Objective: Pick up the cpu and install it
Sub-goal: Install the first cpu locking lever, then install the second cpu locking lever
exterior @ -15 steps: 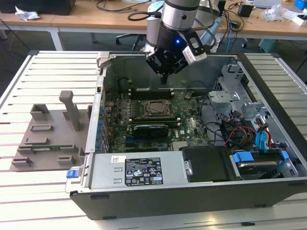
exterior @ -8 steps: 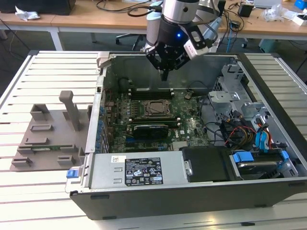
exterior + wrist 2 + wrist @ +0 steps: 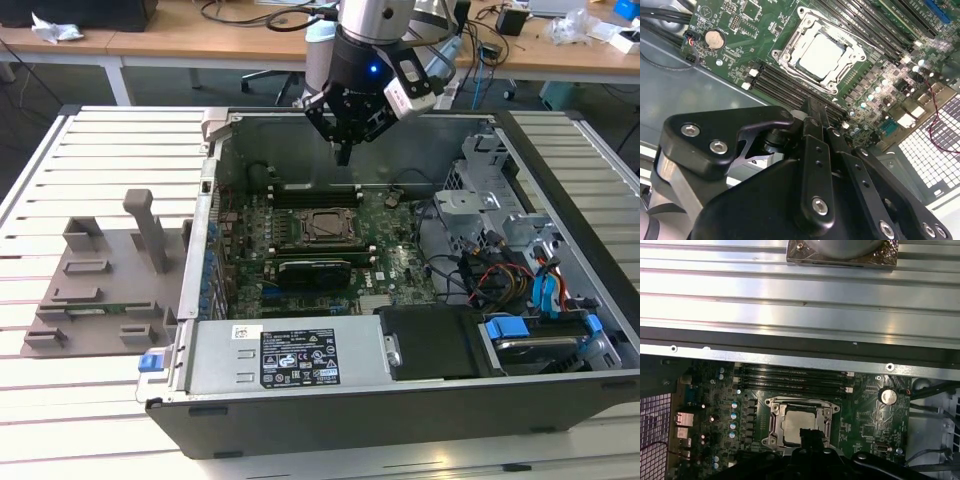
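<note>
The cpu point(image 3: 821, 54) already sits in its socket frame point(image 3: 790, 42) and the gripper point(image 3: 343, 155), fingers closed on nothing, hovers above, so I judge placing done.

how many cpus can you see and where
1. The cpu lies flat inside the socket frame on the motherboard in both wrist views, below the claw, apart from it. Others may be hidden elsewhere in the case.
</note>
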`<act>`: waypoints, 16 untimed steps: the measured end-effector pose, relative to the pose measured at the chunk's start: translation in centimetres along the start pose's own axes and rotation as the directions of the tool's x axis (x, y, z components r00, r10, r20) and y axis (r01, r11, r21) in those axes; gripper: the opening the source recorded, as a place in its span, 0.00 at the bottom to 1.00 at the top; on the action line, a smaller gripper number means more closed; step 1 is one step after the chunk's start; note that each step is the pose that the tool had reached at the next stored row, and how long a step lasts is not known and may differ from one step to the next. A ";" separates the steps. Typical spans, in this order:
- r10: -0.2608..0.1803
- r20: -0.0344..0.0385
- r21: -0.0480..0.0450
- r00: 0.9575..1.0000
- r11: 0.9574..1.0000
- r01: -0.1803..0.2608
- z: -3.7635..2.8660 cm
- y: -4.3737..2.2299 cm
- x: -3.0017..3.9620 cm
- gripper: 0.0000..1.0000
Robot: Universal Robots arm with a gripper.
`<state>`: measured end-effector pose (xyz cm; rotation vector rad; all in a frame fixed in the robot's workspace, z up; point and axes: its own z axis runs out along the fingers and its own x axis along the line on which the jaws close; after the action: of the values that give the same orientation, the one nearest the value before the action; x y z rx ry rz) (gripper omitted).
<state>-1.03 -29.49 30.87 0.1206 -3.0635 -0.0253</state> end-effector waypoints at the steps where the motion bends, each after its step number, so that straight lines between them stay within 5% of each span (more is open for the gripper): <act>1: 0.000 0.000 0.000 1.000 1.000 0.000 0.00 0.00 0.00 0.11; 9: 0.000 0.000 0.000 1.000 1.000 0.000 -0.01 0.00 0.00 0.11; 16: 0.000 0.000 0.000 1.000 1.000 0.000 -0.03 -0.99 0.08 0.11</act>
<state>-1.03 -30.47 30.88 0.1205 -3.0634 -0.0252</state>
